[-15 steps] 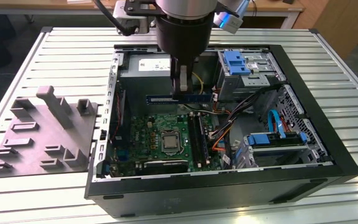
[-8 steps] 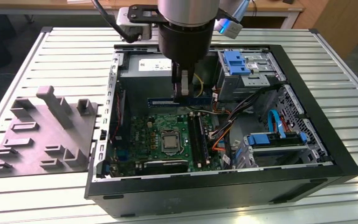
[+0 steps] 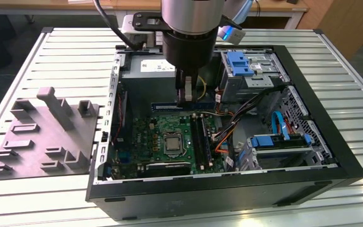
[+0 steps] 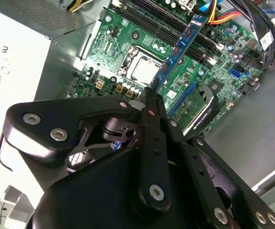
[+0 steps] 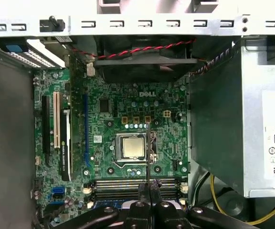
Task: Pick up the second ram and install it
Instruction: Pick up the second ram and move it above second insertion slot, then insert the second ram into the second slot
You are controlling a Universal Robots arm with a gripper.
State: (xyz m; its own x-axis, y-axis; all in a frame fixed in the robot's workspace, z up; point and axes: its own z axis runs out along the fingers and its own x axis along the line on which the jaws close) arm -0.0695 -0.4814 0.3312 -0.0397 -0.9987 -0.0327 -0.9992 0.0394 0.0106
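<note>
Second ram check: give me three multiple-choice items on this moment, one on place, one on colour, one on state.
1. Where is the second ram? A. in the tool, over the motherboard B. on the grey fixture C. in a person's hand
2. What colour is the fixture beside the case? A. blue B. grey C. red
3. The tool is: A. open and empty B. shut on the second ram C. shut on a screwdriver
Answers: A, the stick juts out of the tool; B, it is plain grey; B, the tool pinches the stick.
</note>
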